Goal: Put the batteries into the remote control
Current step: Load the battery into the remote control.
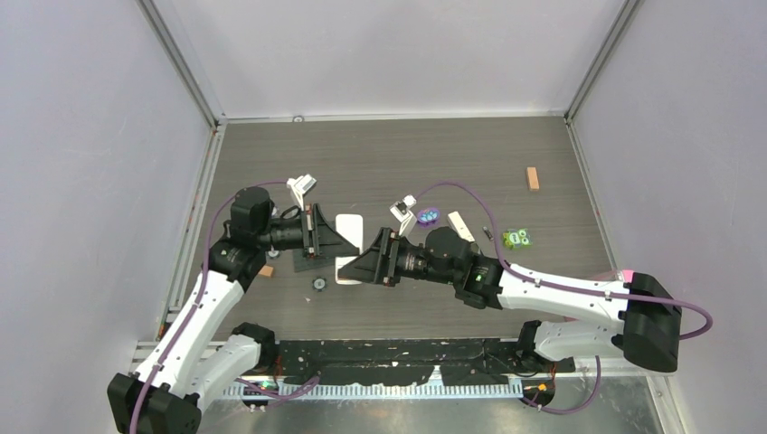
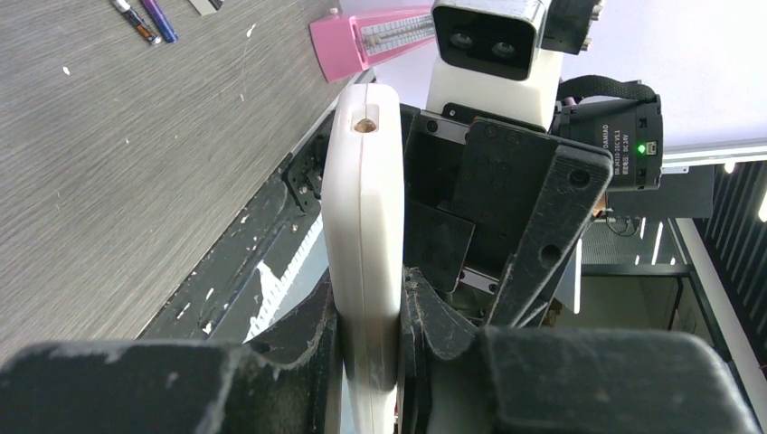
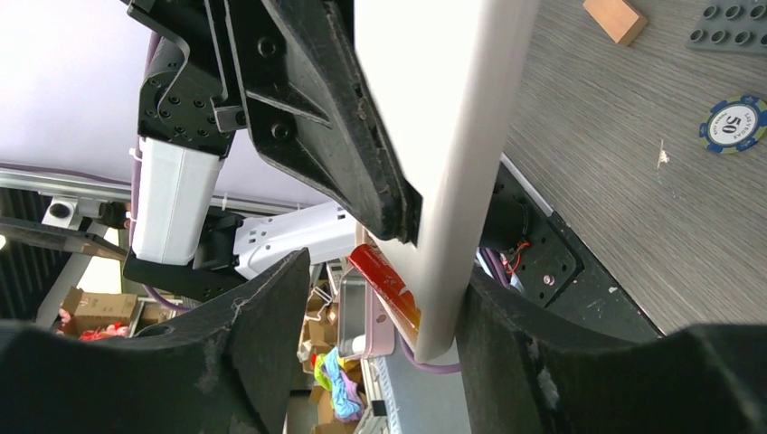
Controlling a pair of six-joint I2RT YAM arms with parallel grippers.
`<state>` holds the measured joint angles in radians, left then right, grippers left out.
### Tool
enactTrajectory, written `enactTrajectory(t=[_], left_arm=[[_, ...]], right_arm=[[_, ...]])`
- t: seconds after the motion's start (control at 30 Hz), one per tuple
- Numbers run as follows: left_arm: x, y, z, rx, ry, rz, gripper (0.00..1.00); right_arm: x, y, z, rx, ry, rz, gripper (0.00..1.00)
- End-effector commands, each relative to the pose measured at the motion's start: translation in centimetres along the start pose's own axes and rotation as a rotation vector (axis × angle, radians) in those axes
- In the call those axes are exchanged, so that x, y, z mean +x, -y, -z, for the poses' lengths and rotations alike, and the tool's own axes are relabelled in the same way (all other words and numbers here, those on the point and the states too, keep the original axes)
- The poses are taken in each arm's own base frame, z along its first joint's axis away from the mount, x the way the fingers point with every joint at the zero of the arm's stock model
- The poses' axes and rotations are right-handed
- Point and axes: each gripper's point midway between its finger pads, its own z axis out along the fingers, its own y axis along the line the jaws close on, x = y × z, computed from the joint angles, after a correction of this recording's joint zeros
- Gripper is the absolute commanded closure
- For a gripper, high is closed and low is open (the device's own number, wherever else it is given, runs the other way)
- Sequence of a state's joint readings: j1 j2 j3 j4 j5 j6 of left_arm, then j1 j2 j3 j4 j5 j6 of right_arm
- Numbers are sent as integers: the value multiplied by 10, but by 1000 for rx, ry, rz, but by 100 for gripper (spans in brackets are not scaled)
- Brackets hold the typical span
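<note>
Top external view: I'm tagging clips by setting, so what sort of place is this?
Probably a robot lab cell: plain white panels wall a wood-grain table, with left arm and right arm bolted at its near edge.

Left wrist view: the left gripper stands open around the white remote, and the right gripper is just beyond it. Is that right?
One error: the left gripper is shut on the white remote, clamping both its faces, as the left wrist view shows. The right gripper is just beyond it.
</note>
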<state>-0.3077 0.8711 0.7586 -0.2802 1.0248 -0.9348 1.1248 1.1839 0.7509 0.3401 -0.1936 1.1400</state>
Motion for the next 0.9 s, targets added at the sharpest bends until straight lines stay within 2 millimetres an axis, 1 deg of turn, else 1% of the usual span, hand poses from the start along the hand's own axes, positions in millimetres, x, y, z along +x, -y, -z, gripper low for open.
enactTrajectory(t=[0.0, 0.3, 0.57, 0.63, 0.73, 0.8, 0.87], left_arm=[[0, 13, 3, 43, 8, -69, 100], [0, 15, 4, 51, 12, -76, 100], [-1, 16, 4, 54, 15, -75, 100], [-1, 17, 4, 56, 15, -76, 100], [-2, 17, 4, 56, 15, -74, 100], [-2, 18, 4, 57, 16, -77, 100], [-2, 18, 4, 58, 16, -78, 100]], right_arm=[[-9, -23, 4, -90, 33, -4, 40], [-6, -17, -1, -78, 16, -19, 55], [-2, -12, -3, -69, -2, -19, 73], [-1, -11, -3, -66, -4, -16, 75], [-2, -11, -2, -63, -1, -11, 76], [-3, -11, -1, -58, 1, -7, 75], [-5, -13, 0, -61, 9, -5, 70]])
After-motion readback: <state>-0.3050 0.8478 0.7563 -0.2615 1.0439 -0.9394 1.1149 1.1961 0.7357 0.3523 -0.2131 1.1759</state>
